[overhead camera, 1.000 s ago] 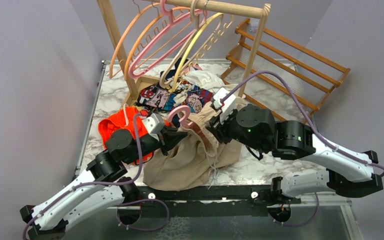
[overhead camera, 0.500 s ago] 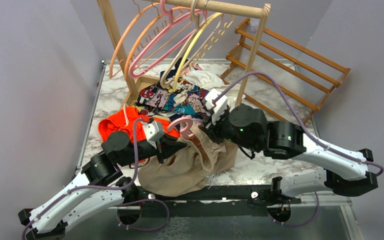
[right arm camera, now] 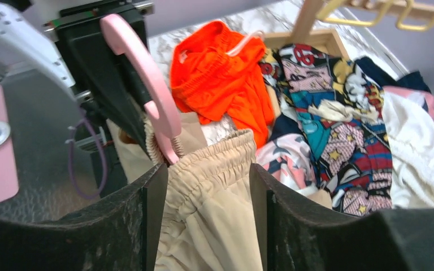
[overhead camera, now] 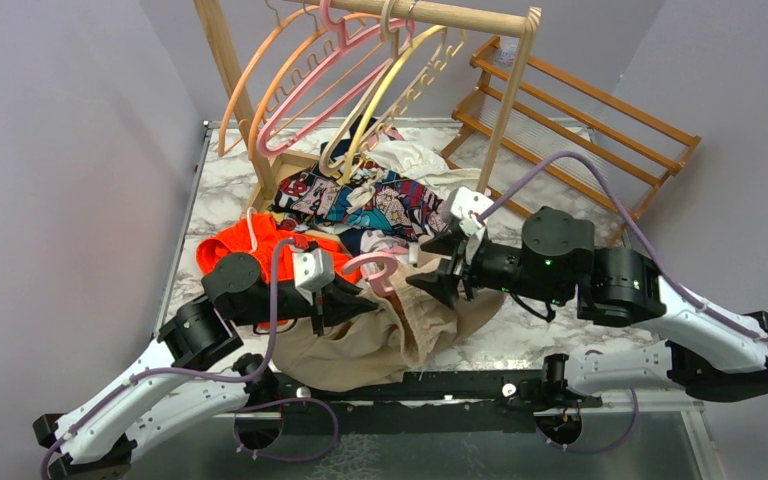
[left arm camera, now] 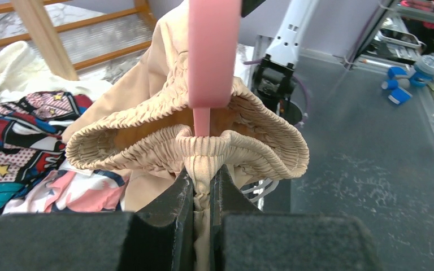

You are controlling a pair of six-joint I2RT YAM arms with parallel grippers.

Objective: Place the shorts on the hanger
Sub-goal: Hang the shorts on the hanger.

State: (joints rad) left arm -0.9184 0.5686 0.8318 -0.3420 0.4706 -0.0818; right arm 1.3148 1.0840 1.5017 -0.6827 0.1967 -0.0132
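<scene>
The beige shorts [overhead camera: 380,335] lie bunched at the table's near edge between both arms. My left gripper [overhead camera: 345,295] is shut on a fold of their gathered waistband [left arm camera: 203,147], and the pink hanger [left arm camera: 212,51] rises out of that pinched fabric, its hook [overhead camera: 375,268] showing from above. My right gripper [overhead camera: 438,280] is open just right of the hook. In its wrist view the jaws [right arm camera: 205,172] stand apart astride another stretch of the waistband [right arm camera: 215,164], with the pink hanger [right arm camera: 141,84] just beyond.
A wooden rack [overhead camera: 460,15] at the back carries orange, pink and yellow hangers. A slatted wooden shelf [overhead camera: 580,110] leans at the back right. An orange garment [overhead camera: 250,245], a comic-print cloth [overhead camera: 360,200] and a white cloth [overhead camera: 410,160] lie behind the shorts.
My right gripper has opened wider, its jaws still astride the waistband of the shorts. The left gripper keeps its hold, and the shorts and hanger have sunk lower toward the near edge.
</scene>
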